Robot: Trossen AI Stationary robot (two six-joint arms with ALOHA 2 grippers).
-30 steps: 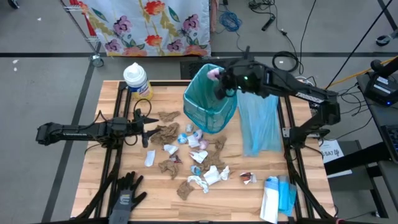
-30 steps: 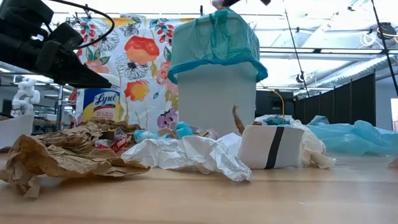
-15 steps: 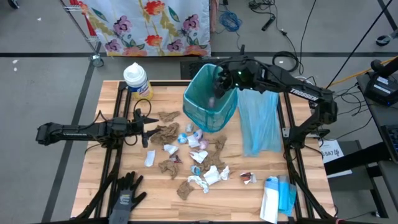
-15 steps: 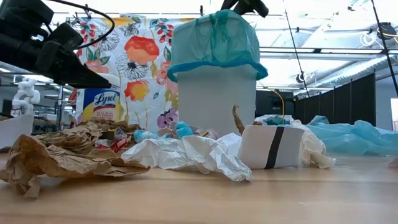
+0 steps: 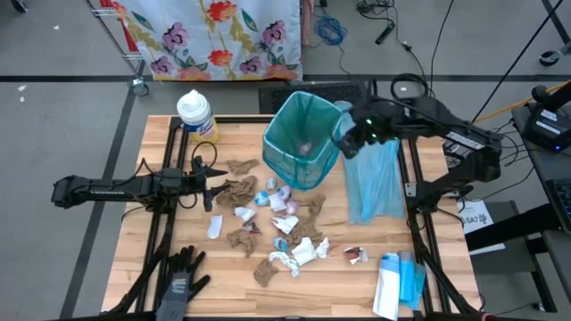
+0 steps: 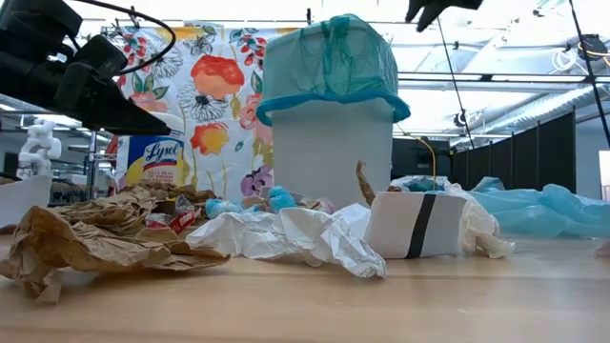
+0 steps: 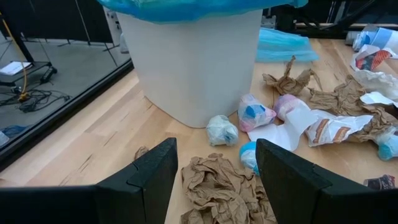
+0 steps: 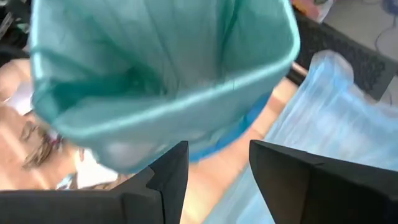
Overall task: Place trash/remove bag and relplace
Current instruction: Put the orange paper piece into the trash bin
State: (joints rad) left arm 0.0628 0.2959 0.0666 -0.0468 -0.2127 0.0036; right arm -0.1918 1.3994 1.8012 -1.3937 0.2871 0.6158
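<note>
The right gripper [image 5: 351,143], fingers apart and empty, hangs just beside the bag-lined bin [image 5: 302,141] near the bench's far edge. The trash [image 5: 284,234] litters the middle. The left gripper [image 5: 211,189] waits open over it.

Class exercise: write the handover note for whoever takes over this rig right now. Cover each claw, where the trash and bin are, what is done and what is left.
Right claw: open, empty, beside the bin, above the spare blue bag.
Left claw: open, empty, low at the brown paper wads.
Done: one pinkish scrap lies inside the lined bin.
Left: most trash is on the table in front of the bin; bag not swapped.
</note>
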